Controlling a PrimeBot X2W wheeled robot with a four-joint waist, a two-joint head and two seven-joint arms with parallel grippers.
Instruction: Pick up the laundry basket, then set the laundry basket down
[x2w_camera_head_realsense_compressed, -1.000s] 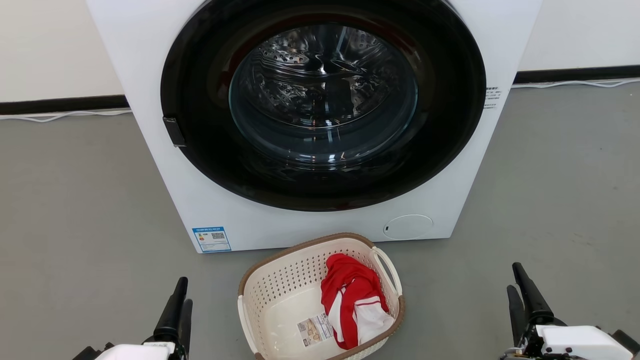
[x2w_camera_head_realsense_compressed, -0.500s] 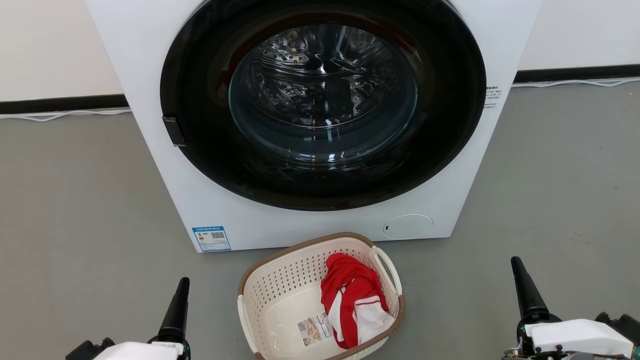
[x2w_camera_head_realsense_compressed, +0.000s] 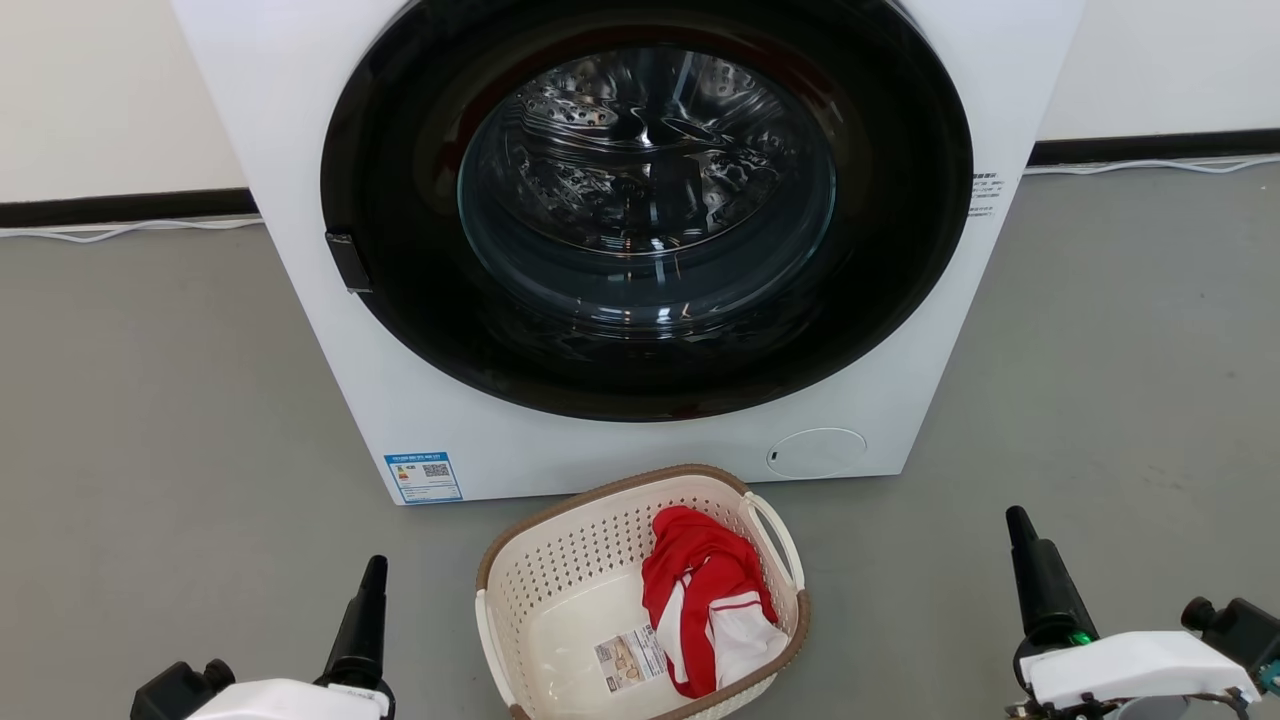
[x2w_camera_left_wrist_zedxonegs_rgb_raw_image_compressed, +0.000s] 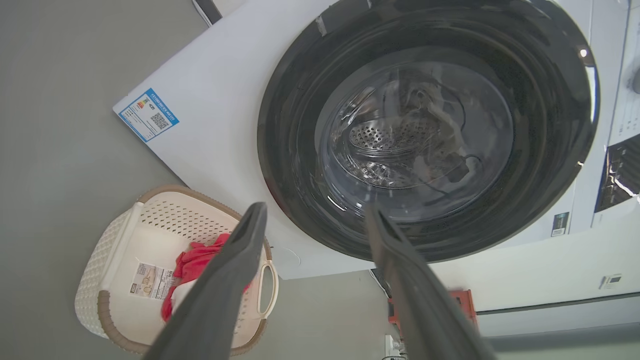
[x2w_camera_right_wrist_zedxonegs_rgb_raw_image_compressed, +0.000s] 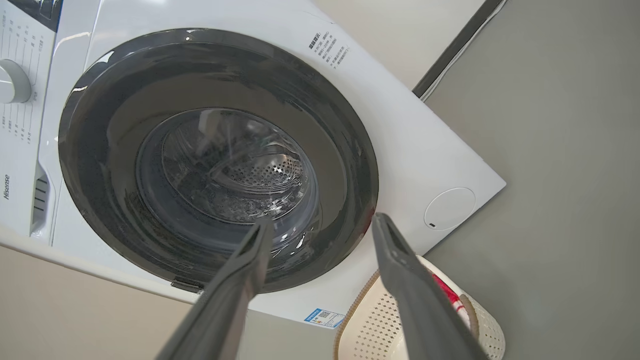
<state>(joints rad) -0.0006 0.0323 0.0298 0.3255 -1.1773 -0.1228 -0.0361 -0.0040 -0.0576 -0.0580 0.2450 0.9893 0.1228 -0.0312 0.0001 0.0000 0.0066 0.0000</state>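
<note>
Laundry basket rests on floor directly in front of washing machine, between both grippers. Left gripper and right gripper: fingers spread apart, holding nothing, well clear of it.

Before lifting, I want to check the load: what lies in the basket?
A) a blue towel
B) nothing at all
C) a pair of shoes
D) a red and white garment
D: a red and white garment lies bunched in the right half of the basket, beside a paper label.

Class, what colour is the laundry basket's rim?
Brown, on the laundry basket rim; best in head view.
</note>
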